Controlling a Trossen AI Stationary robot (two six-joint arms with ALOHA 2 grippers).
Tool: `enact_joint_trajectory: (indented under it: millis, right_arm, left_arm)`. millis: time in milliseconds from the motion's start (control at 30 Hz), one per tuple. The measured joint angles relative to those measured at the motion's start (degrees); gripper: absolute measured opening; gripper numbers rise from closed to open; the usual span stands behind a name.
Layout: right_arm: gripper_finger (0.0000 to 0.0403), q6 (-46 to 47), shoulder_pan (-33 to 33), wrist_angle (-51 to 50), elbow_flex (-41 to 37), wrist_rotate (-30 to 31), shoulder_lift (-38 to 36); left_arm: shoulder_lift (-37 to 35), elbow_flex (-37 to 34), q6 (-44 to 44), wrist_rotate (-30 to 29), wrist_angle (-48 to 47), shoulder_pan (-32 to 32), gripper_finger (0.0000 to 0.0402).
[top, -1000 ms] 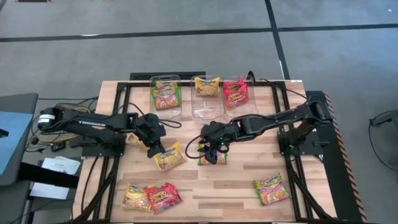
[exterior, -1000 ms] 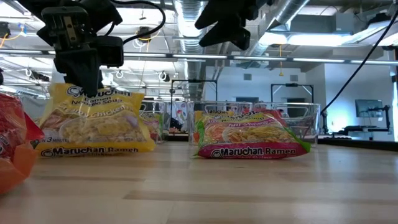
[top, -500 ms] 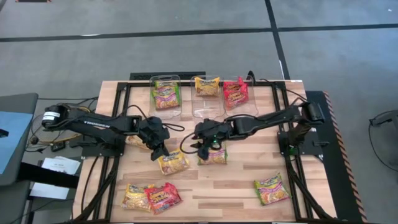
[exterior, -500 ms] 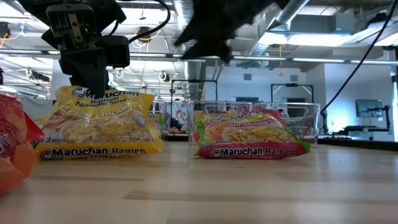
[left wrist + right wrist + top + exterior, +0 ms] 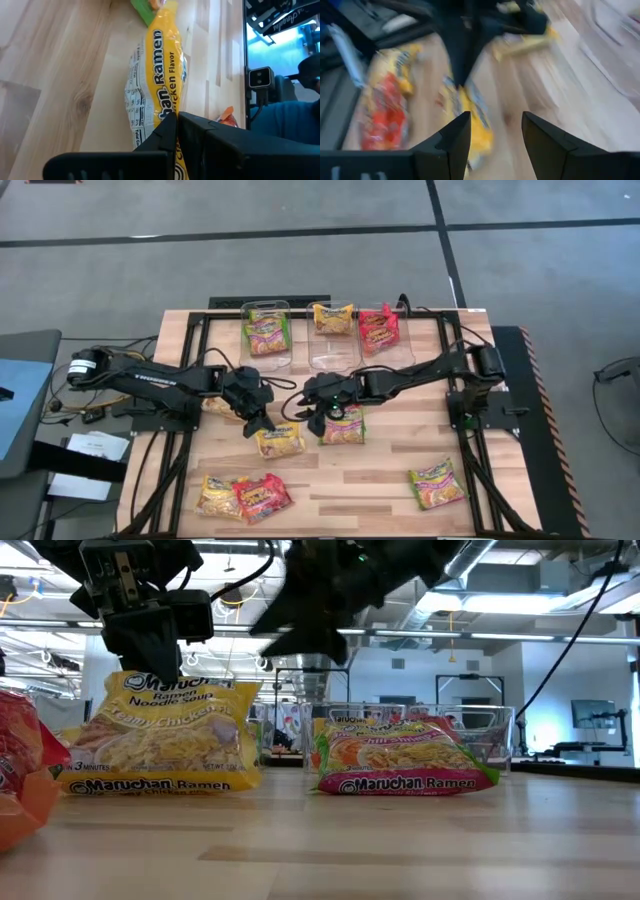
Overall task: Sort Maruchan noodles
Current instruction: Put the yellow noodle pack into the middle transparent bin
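My left gripper is shut on a yellow Maruchan packet at mid-table; the low view shows that packet below the gripper. My right gripper hangs open in the air, with nothing between its fingers, just beside a green-and-pink packet that lies flat on the wood. More packets lie near the front: yellow, red and green. Three clear bins at the far edge hold sorted packets. My left gripper pinches the yellow packet's upper end between its two fingers. The fingers come slanting down from the table's left. The packet stands tilted below them, with its lower edge on the table.
Another yellow packet lies partly under my left arm. The black frame rails run along both table sides. The red packet sits close to the low camera. Bare wood shows between the middle packets and the front ones.
My right gripper has moved toward the table's left edge and down, from over the green-and-pink packet to the gap beside the yellow one, staying open. The yellow packet in my left gripper has shifted slightly toward the near edge, its lower edge still on the table.
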Motion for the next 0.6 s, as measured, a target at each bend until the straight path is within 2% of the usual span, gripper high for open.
enact_joint_trajectory:
  millis: [600]
  right_arm:
    - [0.0201, 2.59, 0.72, 9.58, 0.59, -5.91, 7.23]
  left_arm:
    - [-0.02, 0.02, -0.92, -0.17, 2.68, 0.0, 0.0]
